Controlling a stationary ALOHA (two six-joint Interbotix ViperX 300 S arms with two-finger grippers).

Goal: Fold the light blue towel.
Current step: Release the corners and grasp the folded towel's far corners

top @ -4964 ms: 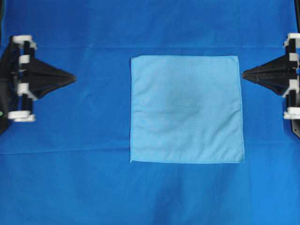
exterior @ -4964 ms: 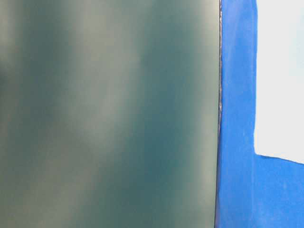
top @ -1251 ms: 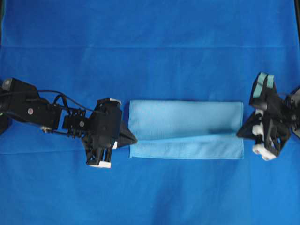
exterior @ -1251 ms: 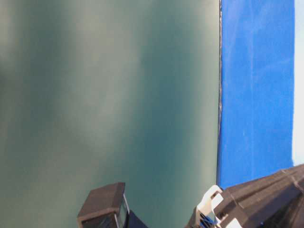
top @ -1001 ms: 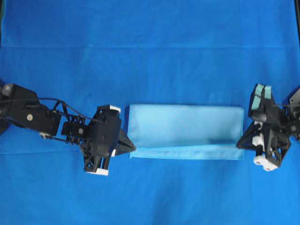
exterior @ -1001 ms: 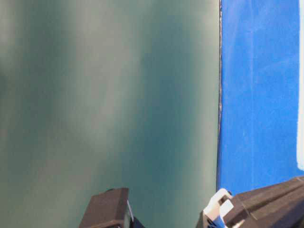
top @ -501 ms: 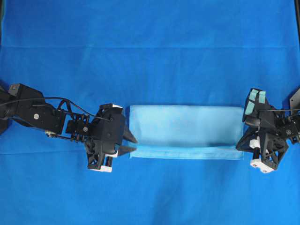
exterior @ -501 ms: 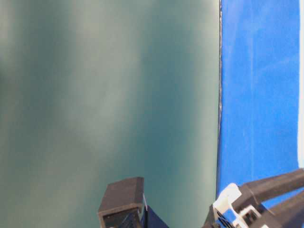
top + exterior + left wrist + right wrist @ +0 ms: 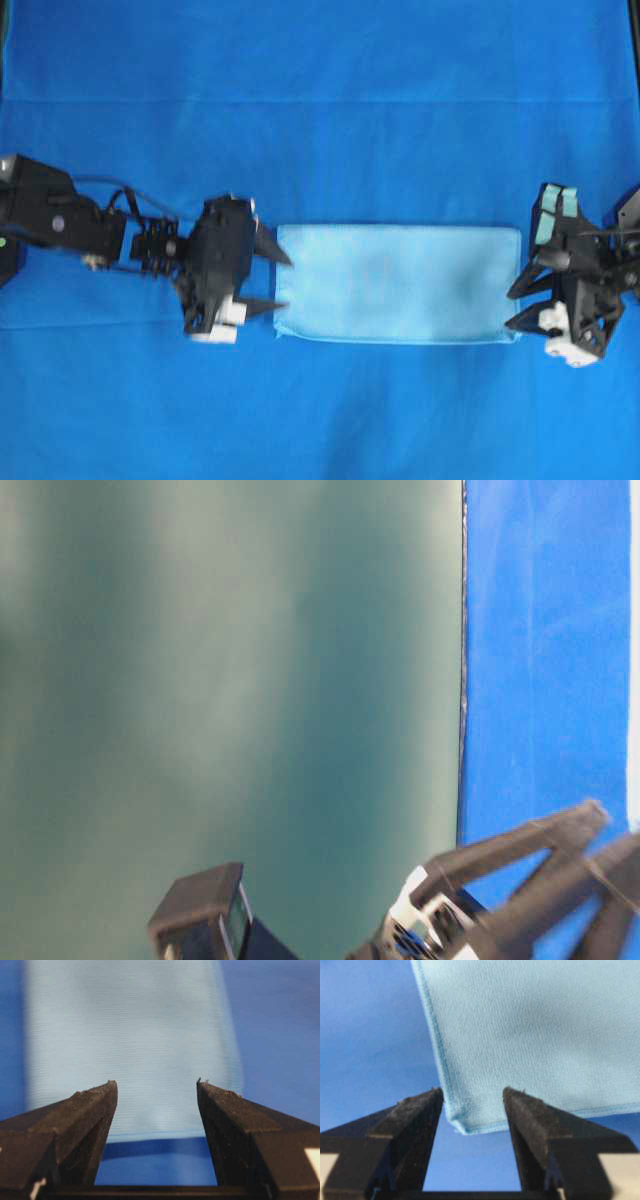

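Fold 1 looks done: light blue towel [image 9: 398, 283] lies halved between left gripper [image 9: 278, 282] and right gripper [image 9: 514, 303], both released, empty; next likely regrasp for fold 2.

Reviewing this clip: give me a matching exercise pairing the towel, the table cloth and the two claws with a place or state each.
Things:
1. light blue towel
2. table cloth
3. left claw
4. right claw

States:
A. open, at the towel's left edge in the overhead view
B. deep blue, covering the table
C. open, at the towel's right edge
D. folded into a flat rectangle

Pairs: 1-D, 2-B, 3-A, 4-C
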